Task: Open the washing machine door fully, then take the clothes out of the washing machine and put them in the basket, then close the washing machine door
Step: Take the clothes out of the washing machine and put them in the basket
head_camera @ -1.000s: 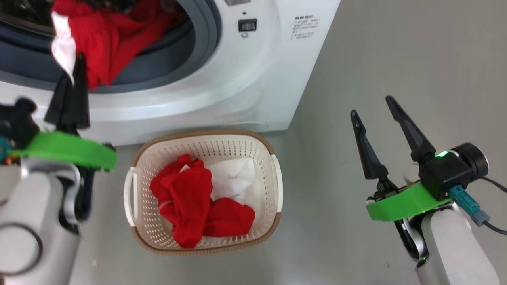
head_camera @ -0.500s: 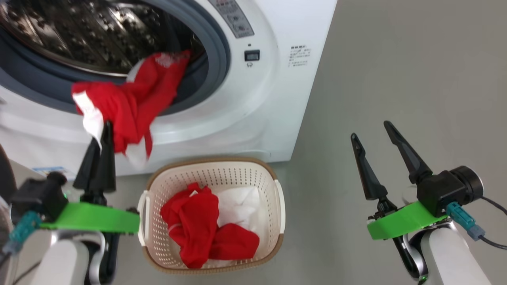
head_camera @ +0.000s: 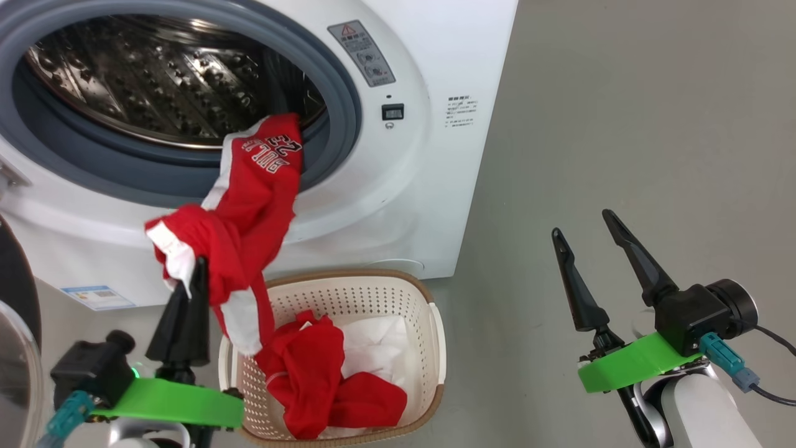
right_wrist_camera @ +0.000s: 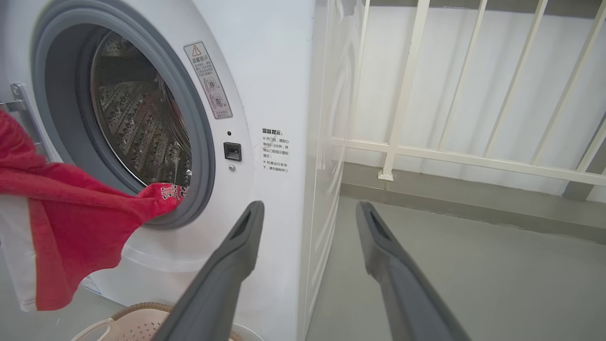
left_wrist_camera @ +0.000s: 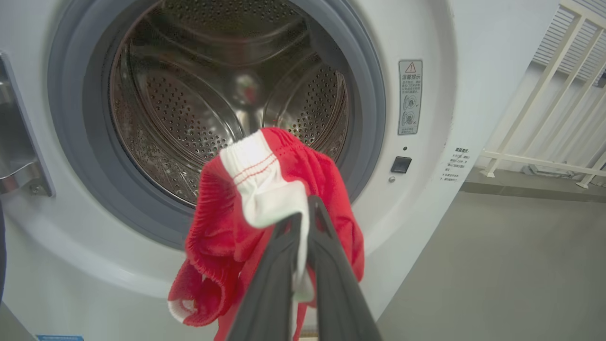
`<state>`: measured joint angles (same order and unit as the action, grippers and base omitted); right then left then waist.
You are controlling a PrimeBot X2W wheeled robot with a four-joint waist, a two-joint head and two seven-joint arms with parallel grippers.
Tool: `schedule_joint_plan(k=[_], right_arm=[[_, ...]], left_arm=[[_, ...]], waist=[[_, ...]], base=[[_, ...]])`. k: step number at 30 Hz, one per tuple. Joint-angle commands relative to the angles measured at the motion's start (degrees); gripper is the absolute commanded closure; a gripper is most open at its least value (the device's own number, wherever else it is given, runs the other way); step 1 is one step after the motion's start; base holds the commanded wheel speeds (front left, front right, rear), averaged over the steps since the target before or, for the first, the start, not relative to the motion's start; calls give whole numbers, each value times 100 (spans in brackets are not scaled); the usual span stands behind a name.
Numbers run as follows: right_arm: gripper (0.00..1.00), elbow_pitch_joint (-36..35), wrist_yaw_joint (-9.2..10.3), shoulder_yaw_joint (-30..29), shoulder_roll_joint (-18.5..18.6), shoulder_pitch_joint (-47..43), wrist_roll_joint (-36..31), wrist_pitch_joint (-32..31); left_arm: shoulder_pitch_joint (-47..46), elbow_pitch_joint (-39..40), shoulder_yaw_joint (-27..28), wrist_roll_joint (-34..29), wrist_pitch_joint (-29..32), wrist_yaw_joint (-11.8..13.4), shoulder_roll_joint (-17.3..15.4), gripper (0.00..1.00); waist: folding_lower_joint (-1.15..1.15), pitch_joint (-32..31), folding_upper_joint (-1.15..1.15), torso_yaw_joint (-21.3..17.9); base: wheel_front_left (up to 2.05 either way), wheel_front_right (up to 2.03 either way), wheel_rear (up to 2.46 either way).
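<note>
Near the basket's [head_camera: 436, 323] left rim, my left fingers [head_camera: 183, 320] pinch the red jersey [head_camera: 249, 205] trailing from the washing machine's [head_camera: 435, 62] gasket [head_camera: 343, 112]; my right fingers [head_camera: 577, 292] gape empty; the door [head_camera: 13, 292] is cut off.

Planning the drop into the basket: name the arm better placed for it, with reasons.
Left. The left hand is shut on the red jersey, which hangs near the basket, one end on the washing machine gasket. The right hand stands open over bare floor, farther off.

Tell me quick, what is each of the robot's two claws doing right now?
Left gripper: closed, pinching the red jersey with white trim.
Right gripper: open, holding nothing.
</note>
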<state>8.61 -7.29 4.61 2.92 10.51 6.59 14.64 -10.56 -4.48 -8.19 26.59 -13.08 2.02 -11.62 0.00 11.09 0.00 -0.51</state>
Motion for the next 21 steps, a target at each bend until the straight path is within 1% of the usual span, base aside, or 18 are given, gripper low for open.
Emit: schedule_joint_plan(k=[1,5,10,14,18,19,21], right_arm=[[0,-163,-20,130,-4,-2,51,36],[0,-190,-20,155,-4,45,57,36],[0,-201,-20,152,-4,121,65,36],[0,-214,-20,148,-4,174,64,36],[0,-244,-20,174,-4,251,66,36],[0,-244,-20,174,-4,251,66,36],[0,-264,-20,184,-4,293,62,36]], left_arm=[[-55,103,168,68,5,21,-54,100],[-121,-262,90,207,65,-85,28,100],[-315,-998,-43,381,170,-278,145,100],[-584,-1714,-158,543,213,-486,306,100],[-955,-2615,-335,639,240,-699,420,100],[-955,-2615,-335,639,240,-699,420,100],[-1152,-3042,-413,675,217,-766,481,100]], waist=[[0,51,0,-11],[0,168,0,-38],[0,323,0,-69],[0,477,0,-93],[0,680,0,-124],[0,680,0,-124],[0,785,0,-142]], base=[[0,0,0],[0,0,0],[0,0,0],[0,0,0],[0,0,0],[0,0,0],[0,0,0]])
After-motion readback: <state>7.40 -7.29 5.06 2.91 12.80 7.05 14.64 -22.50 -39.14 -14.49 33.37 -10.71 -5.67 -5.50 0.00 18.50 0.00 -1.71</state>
